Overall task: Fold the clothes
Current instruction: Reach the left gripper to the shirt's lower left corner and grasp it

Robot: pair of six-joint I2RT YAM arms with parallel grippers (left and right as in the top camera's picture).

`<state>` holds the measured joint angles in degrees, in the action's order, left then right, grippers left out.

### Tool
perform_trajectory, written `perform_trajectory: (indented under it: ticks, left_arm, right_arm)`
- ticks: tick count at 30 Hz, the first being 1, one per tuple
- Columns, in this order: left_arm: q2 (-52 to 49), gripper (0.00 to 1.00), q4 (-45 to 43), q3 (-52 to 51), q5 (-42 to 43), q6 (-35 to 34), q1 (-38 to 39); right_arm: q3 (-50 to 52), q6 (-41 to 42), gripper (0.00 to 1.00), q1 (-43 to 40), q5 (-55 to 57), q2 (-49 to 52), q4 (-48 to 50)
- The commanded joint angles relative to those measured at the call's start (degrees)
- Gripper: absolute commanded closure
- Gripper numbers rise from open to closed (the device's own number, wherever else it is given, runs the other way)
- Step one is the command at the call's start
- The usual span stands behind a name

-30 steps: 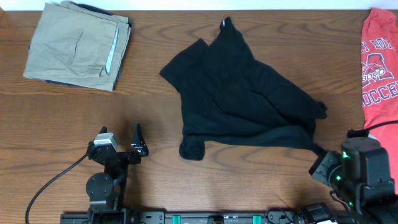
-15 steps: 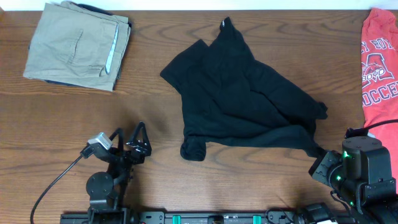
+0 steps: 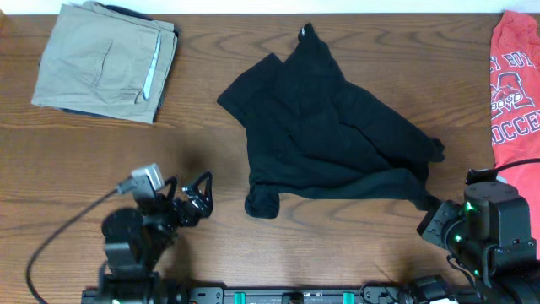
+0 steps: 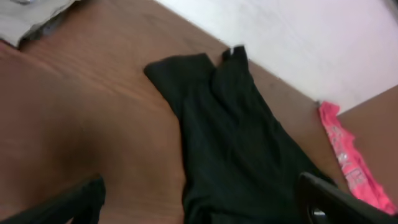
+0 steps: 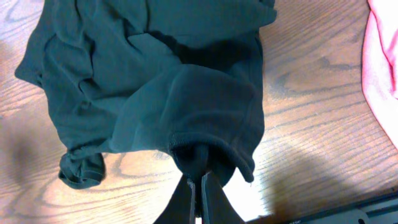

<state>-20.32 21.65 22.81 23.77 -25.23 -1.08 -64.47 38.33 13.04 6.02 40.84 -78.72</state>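
**Black garment** (image 3: 329,127): crumpled and unfolded at the middle of the worktop (image 3: 84,160), its layers overlapping in matte wrinkles. **Right pincer** (image 5: 201,180): closed tight on a bunched fold of the lower-right hem, presumably to draw that corner flat. **Left pincer** (image 3: 202,196): spread wide and empty near the rolled cuff (image 3: 261,203), probably positioned to take the opposite corner. Folded khaki trousers (image 3: 105,63) lie far left.

Overhead, the light is soft and even across the desk (image 3: 211,228). Shadows are faint and the focus is sharp, though the black shirt (image 3: 329,135) swallows most fold detail. The left wrist view is smeared and soft throughout: the left end effector (image 4: 199,190) is just dark blurs in the bottom corners, and the white strip (image 4: 298,43) is washed out. The right wrist view is crisp, with bright glare on the wood below the shirt's hem.
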Motion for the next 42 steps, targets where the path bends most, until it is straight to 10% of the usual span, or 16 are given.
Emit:
perform_trajectory:
  ticks: [1, 7, 12, 42]
  left_arm:
    - [-11.3, 0.02, 7.69, 11.78, 1.86, 10.14, -0.07]
    - [-30.88, 0.02, 25.2, 26.27, 2.84, 15.04, 2.16]
    - [-41.22, 0.02, 25.55, 26.93, 2.84, 1.29, 2.29]
    - [-77.05, 0.02, 4.52, 26.93, -10.97, -6.58, 22.12]
  right_arm:
    - [-0.87, -0.7, 0.99, -0.48, -0.72, 0.85, 0.26]
    - [-0.85, -0.72, 0.99, -0.48, -1.6, 2.34, 0.02]
    - [-0.83, -0.74, 0.99, -0.48, -1.62, 3.3, -0.13]
    - [-0.61, -1.55, 0.99, -0.44, -2.45, 6.86, 0.24]
